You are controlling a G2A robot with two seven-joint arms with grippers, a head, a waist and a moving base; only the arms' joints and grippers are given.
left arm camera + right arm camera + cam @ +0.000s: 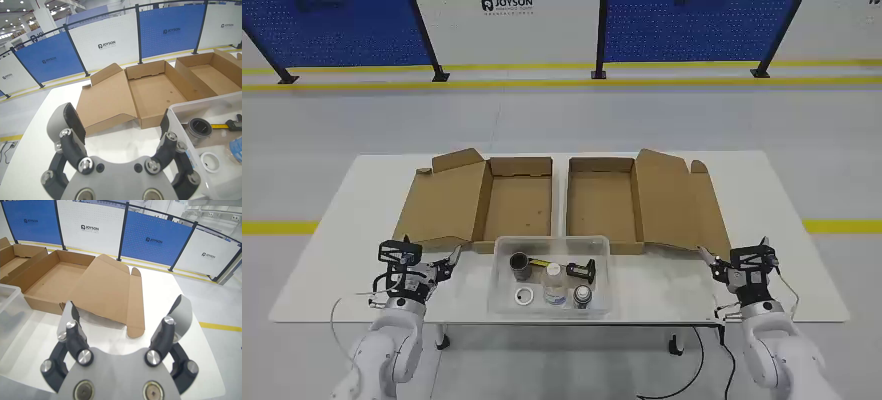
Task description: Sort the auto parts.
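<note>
Nil sorted: parts (519, 264) in bin (552, 239); L box (517, 205), R box (599, 205) empty. L tool (119, 113), R tool (124, 302) wide open, holding nil.

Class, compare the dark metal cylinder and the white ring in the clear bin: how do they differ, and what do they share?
The metal cylinder is dark grey; the white ring is pale. The metal cylinder is a thick sleeve; the white ring is thin and lies flat. The cylinder sits nearer the cardboard boxes, the ring nearer the robot's edge. Both are round, hollow in the middle, and lie in the clear bin.
</note>
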